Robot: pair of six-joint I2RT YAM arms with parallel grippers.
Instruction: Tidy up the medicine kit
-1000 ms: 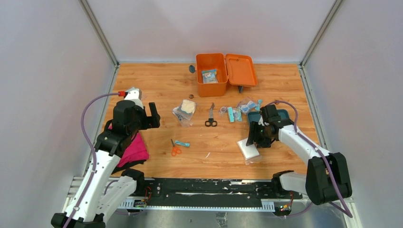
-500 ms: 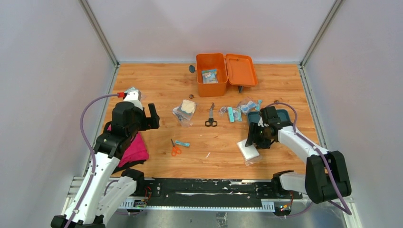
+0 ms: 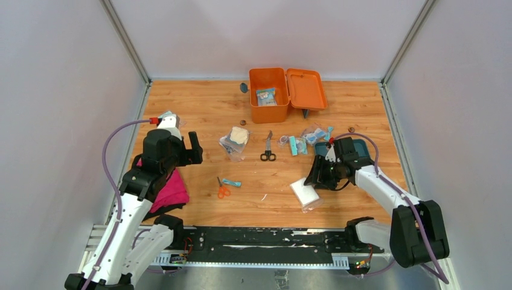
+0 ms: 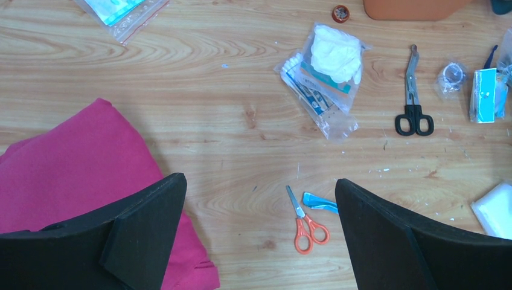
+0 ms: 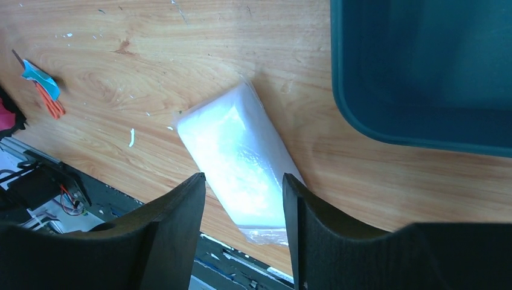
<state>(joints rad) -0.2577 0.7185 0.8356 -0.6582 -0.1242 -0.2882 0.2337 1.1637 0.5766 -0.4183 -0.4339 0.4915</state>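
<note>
**Student:** Which step does the figure show?

**Tutor:** Pick-up of a loose item. The right gripper [image 5: 243,181] straddles one end of a sealed white pack [image 5: 232,139] lying flat near the teal tray [image 5: 422,90]. Its jaws stand about a pack's width apart, and whether they grip firmly cannot be told. The left gripper [image 4: 256,187] hangs fully spread and empty.

**Student:** And the next move?

**Tutor:** Probably to close, lift and carry the pack to the medicine kit [image 3: 268,96], which sits open-lidded at the far middle of the table [image 3: 199,109], well apart.

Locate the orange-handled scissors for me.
The orange-handled scissors lie left of centre in the top view, beside a small blue packet, right of the pink cloth.
</note>
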